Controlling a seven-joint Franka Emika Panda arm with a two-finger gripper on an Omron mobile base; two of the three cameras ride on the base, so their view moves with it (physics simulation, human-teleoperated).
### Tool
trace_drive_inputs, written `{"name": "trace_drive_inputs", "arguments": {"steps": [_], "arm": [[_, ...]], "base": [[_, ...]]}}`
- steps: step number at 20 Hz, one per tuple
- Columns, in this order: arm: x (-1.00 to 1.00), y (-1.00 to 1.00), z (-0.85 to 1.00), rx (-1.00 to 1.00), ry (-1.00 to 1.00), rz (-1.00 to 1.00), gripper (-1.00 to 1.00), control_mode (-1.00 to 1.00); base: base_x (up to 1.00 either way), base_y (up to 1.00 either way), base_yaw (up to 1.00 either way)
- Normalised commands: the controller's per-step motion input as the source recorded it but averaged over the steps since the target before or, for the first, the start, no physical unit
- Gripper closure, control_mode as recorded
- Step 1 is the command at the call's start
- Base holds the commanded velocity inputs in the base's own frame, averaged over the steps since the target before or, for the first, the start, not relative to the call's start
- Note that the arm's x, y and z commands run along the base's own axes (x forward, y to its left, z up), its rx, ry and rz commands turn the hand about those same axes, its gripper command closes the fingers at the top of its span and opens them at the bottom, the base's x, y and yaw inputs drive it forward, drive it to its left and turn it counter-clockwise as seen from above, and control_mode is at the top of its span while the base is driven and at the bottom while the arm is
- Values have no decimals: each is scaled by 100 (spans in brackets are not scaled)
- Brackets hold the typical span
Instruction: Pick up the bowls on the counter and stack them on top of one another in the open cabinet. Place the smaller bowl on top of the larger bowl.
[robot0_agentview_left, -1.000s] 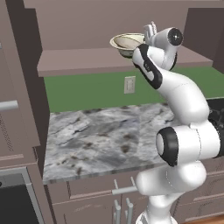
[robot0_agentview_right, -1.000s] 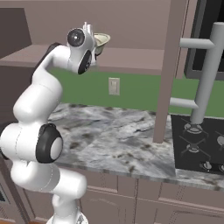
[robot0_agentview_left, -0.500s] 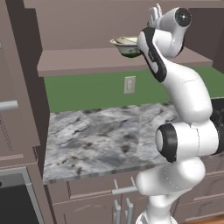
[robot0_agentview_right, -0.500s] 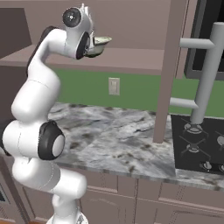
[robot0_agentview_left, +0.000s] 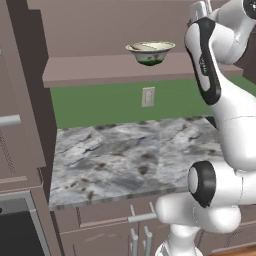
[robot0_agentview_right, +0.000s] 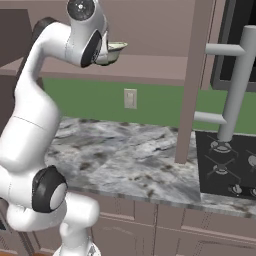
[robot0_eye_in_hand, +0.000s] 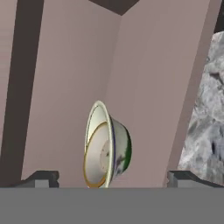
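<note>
The larger bowl (robot0_agentview_left: 150, 52) sits on the shelf board (robot0_agentview_left: 100, 70) of the open cabinet (robot0_agentview_left: 115, 30). The smaller bowl (robot0_eye_in_hand: 97, 155) lies inside it, and its brown rim shows within the pale rim in the hand view. The fingers (robot0_eye_in_hand: 113, 178) are spread wide apart, one tip on each side of the bowls, and they hold nothing. The tips do not touch the bowls. The white arm (robot0_agentview_right: 47, 100) reaches up high to the cabinet. The marbled surface (robot0_agentview_left: 130, 155) lies below, under a green wall
</note>
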Motion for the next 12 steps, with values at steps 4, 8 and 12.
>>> {"name": "trace_drive_inputs", "arguments": {"steps": [4, 8, 12], "arm": [[-100, -22, 0, 0, 2, 7, -100, -100], [-100, -15, 6, 0, 2, 6, -100, -100], [-100, -19, 10, 0, -12, 1, -100, -100]], "base": [[0, 0, 0], [0, 0, 0], [0, 0, 0]]}}
